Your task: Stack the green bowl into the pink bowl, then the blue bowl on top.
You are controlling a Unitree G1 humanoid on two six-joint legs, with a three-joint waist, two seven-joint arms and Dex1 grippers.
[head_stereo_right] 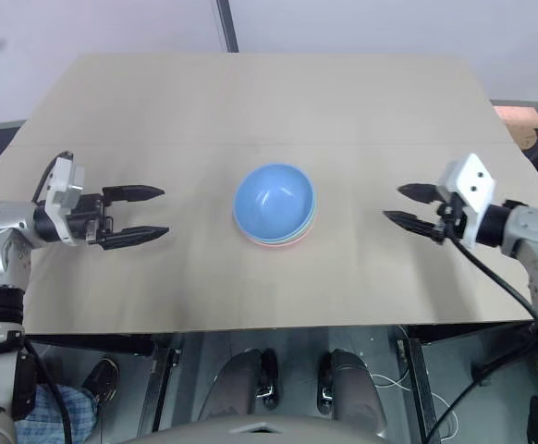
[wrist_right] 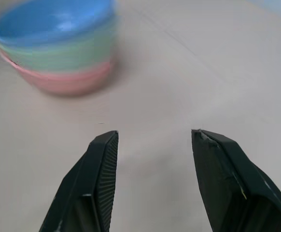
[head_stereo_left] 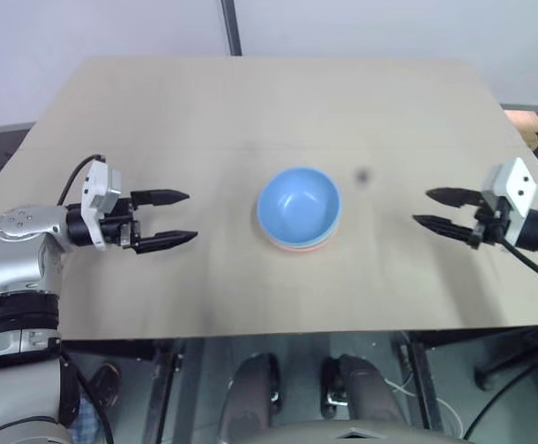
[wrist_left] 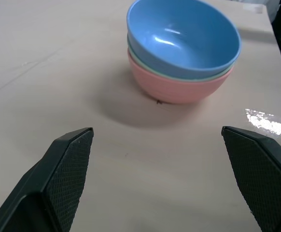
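Nearest the robot, the front strip of the bench (head_stereo_left: pixel 250 310) lies bare. A little further in, the left hand (head_stereo_left: pixel 170 217) hovers over the left side of the bench with its two black fingers spread wide and nothing between them, pointing toward the middle. On the opposite side the right hand (head_stereo_left: pixel 438 209) points inward as well, its fingers parted with nothing held. Both hands are well apart from the bowls. Between them, at the middle of the bench, stands the stack: the pink bowl (wrist_left: pixel 179 87) sits on the wood at the bottom, the green bowl (wrist_right: pixel 58 55) is nested inside it with only its rim band showing, and the blue bowl (head_stereo_left: pixel 298 205) rests on top, open side up. Judged from how things lie, both stacking steps are done and nothing is left to place. Beyond the stack the bench holds only a small dark spot (head_stereo_left: pixel 362 175).
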